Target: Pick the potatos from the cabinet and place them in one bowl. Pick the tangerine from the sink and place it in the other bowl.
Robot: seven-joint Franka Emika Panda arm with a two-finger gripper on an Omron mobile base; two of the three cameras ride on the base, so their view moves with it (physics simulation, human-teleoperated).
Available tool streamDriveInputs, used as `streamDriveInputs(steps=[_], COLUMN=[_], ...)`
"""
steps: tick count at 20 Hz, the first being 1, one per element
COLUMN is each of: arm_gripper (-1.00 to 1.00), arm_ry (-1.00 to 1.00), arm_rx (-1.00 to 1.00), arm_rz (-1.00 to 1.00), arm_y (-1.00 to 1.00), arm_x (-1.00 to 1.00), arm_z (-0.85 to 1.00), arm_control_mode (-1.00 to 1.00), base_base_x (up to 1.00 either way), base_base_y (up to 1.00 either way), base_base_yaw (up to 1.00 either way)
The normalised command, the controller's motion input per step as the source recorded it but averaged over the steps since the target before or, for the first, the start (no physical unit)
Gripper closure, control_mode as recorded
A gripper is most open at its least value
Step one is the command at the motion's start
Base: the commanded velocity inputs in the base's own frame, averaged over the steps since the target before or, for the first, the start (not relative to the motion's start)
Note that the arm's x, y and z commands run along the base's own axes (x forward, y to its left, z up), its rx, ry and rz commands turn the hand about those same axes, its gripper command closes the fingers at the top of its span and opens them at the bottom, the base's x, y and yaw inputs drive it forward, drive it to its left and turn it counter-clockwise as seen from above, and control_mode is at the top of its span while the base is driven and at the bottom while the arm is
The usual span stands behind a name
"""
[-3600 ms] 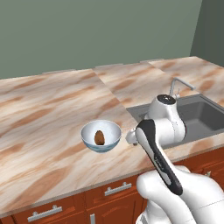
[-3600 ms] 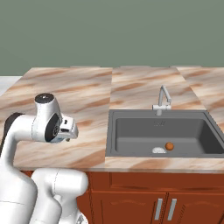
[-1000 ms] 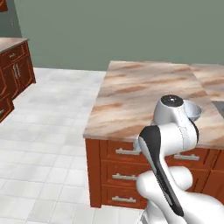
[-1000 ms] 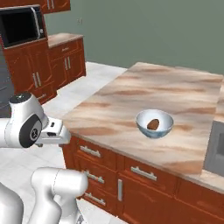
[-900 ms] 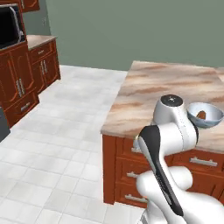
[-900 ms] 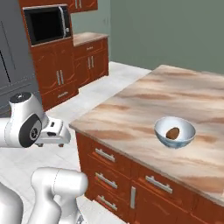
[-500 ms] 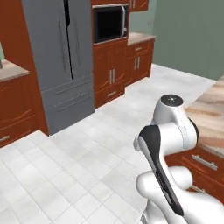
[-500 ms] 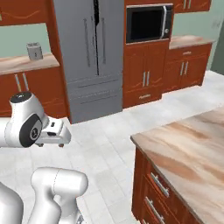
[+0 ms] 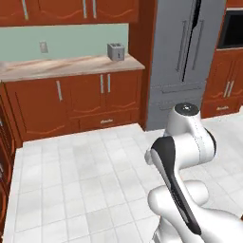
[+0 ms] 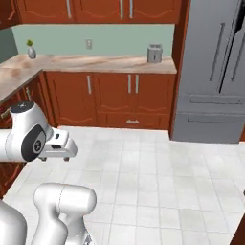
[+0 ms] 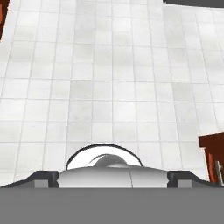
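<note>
Two-finger gripper [image 11: 113, 177]: dark tips spread apart, nothing between them, carried tucked over pale tiled floor [image 11: 109, 78], presumably for travel.

**Cut off at the edges**

Upper cabinets [image 9: 71, 9] cropped by the top edge in both base views. Fridge [image 10: 215, 72] cut at top and right. Microwave [image 9: 234, 28] halved by the right edge. Small countertop vase [image 10: 31, 49] too tiny to make out.

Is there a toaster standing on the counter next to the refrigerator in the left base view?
Yes, a small silver toaster stands on the marble counter, near its end beside the grey refrigerator.
</note>
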Motion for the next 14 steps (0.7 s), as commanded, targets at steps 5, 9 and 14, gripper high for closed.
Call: streamDriveInputs(steps=[5, 9, 14], arm_gripper=[-1.0, -1.0, -1.0], arm_ry=[0.0, 0.0, 0.0], arm_rx=[0.0, 0.0, 0.0], arm_rz=[0.0, 0.0, 0.0], arm_y=[0.0, 0.0, 0.0], arm_x=[0.0, 0.0, 0.0], arm_z=[0.0, 0.0, 0.0], arm_control_mode=[1.0, 1.0, 1.0], base_base_x=[-0.18, -0.06, 0.0], base_base_y=[0.51, 0.23, 0.12], base_base_yaw=[0.65, 0.69, 0.71])
